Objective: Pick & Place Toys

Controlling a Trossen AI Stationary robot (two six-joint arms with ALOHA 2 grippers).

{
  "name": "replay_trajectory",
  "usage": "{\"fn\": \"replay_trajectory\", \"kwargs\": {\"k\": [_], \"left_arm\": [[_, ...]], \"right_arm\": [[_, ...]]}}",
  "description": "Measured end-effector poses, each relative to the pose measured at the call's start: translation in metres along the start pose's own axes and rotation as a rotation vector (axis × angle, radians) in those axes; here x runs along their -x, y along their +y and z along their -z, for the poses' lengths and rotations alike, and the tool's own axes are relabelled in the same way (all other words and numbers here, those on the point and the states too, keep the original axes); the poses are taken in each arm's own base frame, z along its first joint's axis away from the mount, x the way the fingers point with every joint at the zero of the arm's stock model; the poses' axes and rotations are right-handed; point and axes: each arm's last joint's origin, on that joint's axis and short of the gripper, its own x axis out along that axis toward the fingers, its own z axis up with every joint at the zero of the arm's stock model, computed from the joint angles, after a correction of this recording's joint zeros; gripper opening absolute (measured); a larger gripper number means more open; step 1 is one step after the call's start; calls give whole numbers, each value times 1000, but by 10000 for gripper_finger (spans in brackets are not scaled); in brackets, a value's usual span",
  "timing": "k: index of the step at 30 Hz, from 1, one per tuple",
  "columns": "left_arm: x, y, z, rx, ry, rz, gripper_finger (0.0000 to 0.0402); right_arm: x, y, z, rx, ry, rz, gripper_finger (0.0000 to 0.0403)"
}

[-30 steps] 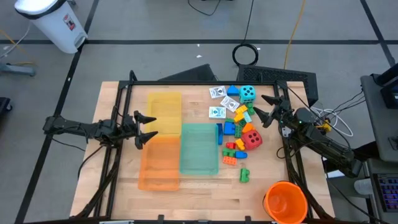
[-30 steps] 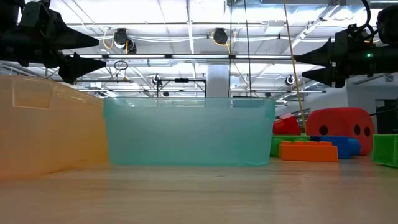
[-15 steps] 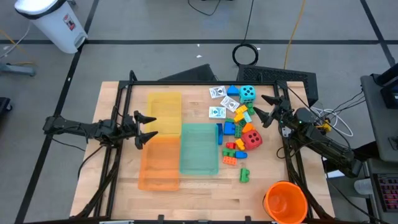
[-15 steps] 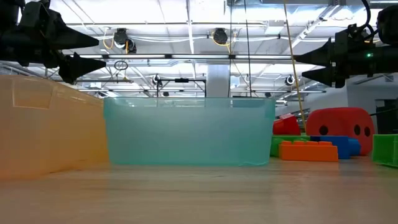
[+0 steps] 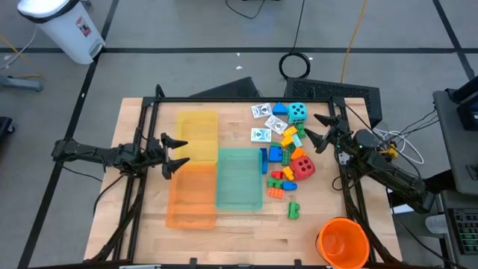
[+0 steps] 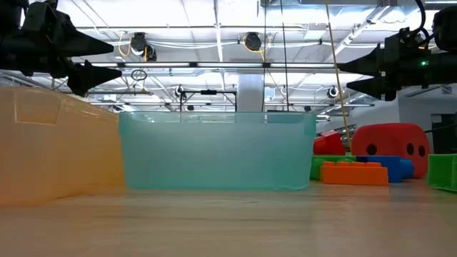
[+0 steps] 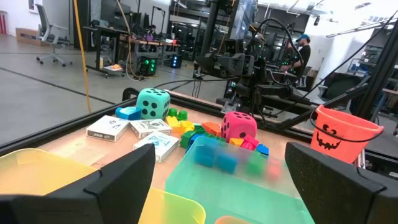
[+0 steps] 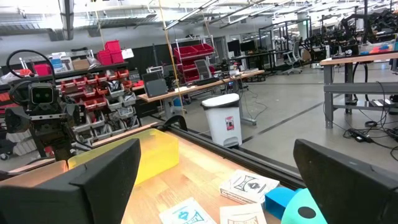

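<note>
- High view: the toys lie in a loose heap on the right half of the table (image 5: 142, 239), just right of the teal tray (image 5: 239, 178).
- At the far end of the heap sits the teal die (image 5: 297, 112), with three white picture cards (image 5: 261, 134) beside it on the side toward the trays.
- The red die (image 5: 302, 167) rests nearer the front of the heap, among blue, yellow, orange and green bricks (image 5: 278, 153).
- One green brick (image 5: 293, 211) lies apart from the rest, near the front, between the heap and the orange bucket (image 5: 343, 242) at the table's front right corner.
- The right gripper (image 5: 315, 131) hangs at the right edge of the heap, its fingers spread apart and holding nothing; the nearest bricks and the teal die lie well below the level of its tips, not touching them.
- The left gripper (image 5: 173, 154) hovers on the opposite side, at the left edge of the yellow tray (image 5: 196, 134) and the orange tray (image 5: 191, 196); its fingers are also apart and empty.
- All three trays stand between the left gripper and the toys, so the heap is well apart from it.
- Low view: both grippers are raised clear above the tabletop, and the red die (image 6: 389, 148) and an orange brick (image 6: 353, 172) show to the right of the teal tray (image 6: 214, 150).
</note>
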Motion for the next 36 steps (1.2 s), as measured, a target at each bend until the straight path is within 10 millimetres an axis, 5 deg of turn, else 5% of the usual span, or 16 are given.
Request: {"fn": "replay_trajectory", "kwargs": {"k": [32, 36], "left_arm": [[0, 0, 0, 0, 0, 0, 363], [0, 0, 0, 0, 0, 0, 363]], "right_arm": [[0, 0, -1, -3, -5, -1, 396], [0, 3, 1, -263, 30, -88, 396]]}}
